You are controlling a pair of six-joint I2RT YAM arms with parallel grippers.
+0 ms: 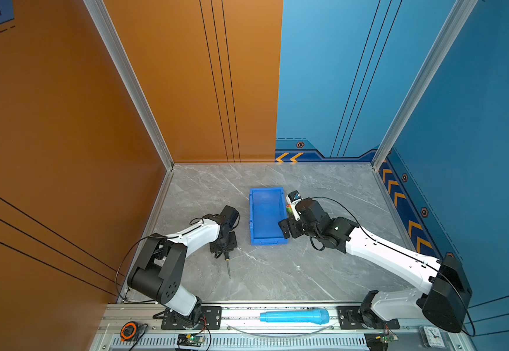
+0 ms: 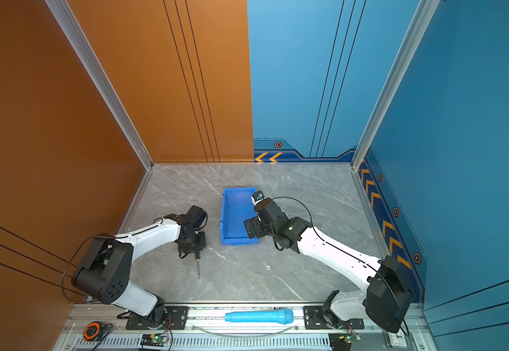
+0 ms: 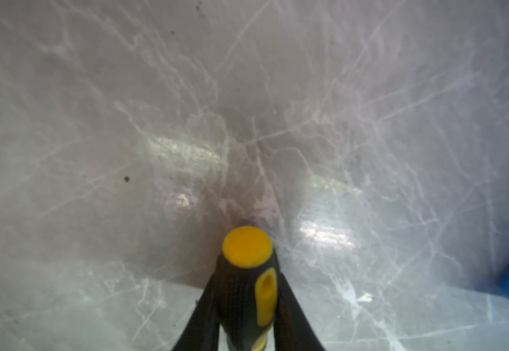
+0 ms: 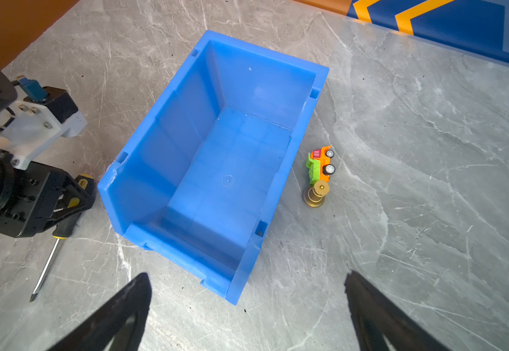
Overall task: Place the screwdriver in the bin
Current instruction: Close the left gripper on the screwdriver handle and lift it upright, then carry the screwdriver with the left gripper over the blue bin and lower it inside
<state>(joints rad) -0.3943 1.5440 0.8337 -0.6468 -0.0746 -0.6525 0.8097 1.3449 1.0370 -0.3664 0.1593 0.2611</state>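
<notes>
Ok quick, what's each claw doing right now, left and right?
Left claw: closed on the screwdriver, gripping its handle.
Right claw: open, holding nothing.

Both top views look down from six o'clock. My right wrist camera shares their bin (image 4: 162, 127), nearer; my left hugs the table (image 3: 95, 91).

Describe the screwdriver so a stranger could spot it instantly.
Start at the blue bin in the middle of the grey marble table. Left of it in both top views, the left gripper is shut on the screwdriver. Only it has a black-and-yellow handle and thin silver shaft.
</notes>
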